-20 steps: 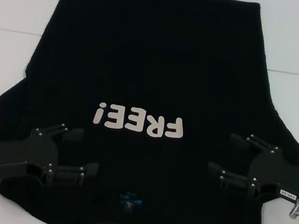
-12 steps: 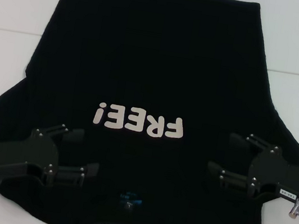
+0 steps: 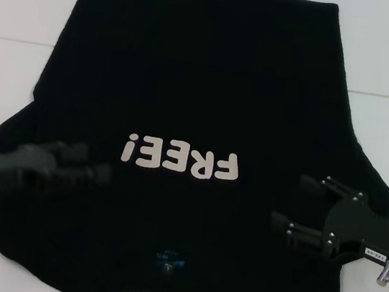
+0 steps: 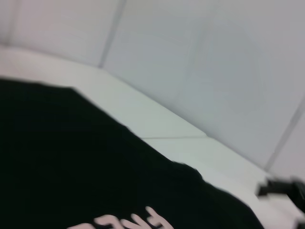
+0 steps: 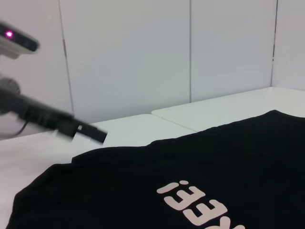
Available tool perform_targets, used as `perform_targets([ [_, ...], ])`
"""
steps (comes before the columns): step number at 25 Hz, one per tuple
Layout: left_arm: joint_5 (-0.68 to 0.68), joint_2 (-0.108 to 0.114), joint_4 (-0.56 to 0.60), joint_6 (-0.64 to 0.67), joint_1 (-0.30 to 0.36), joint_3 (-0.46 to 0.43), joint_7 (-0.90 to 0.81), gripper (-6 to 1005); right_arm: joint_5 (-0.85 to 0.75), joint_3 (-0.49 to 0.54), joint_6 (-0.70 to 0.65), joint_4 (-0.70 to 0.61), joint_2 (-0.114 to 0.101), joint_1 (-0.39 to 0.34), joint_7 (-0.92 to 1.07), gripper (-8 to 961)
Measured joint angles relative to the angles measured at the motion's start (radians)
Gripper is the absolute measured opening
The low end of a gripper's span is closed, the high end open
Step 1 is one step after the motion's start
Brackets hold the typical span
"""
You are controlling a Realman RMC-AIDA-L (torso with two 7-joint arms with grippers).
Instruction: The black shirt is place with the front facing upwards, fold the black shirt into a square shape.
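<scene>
The black shirt (image 3: pixel 194 101) lies flat and face up on the white tabletop (image 3: pixel 24 8), its white lettering (image 3: pixel 181 159) reading upside down from the robot's side, so the collar and its small blue label (image 3: pixel 168 259) sit at the near edge and the hem at the far edge. The shirt's long axis runs straight away from the robot, between the two arms.

The right claw (image 3: pixel 303 205) hovers over the cloth at the shirt's right shoulder area, its fingers spread apart and holding nothing. The lettering lies off its fingertips toward the middle of the shirt, and the right sleeve edge lies just behind it, on its outer side.

The left claw (image 3: pixel 91 167) is over the shirt's left shoulder area, pointing inward toward the lettering. It is blurred in the head view, but its fingers are apart; nothing seems to be lifted in it.

Each claw is nearest its own side of the shirt, about level with the other and on opposite sides of the collar label. The shirt is not yet folded. Any side fold would likely run along the long axis, each sleeve edge carried inward by the arm beside it.
</scene>
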Motion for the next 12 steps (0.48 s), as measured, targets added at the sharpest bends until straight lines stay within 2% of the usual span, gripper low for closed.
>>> perform_targets([
  [2, 0.009, 0.047, -0.007, 0.014, -0.015, 0.003, -0.147, 906, 0.000, 0.000, -0.002, 0.000, 0.000, 0.000, 0.002, 917],
  [7, 0.020, 0.134, 0.006, 0.022, -0.029, 0.010, -0.448, 900, 0.000, 0.000, -0.005, 0.000, 0.000, -0.002, 0.011, 917],
  [8, 0.034, 0.149, 0.019, 0.014, -0.032, 0.013, -0.520, 899, 0.000, 0.000, -0.005, 0.000, 0.000, -0.003, 0.015, 917],
  [12, 0.122, 0.180, 0.072, -0.051, -0.042, 0.018, -0.717, 894, 0.000, 0.000, -0.007, 0.000, -0.002, -0.005, 0.024, 917],
])
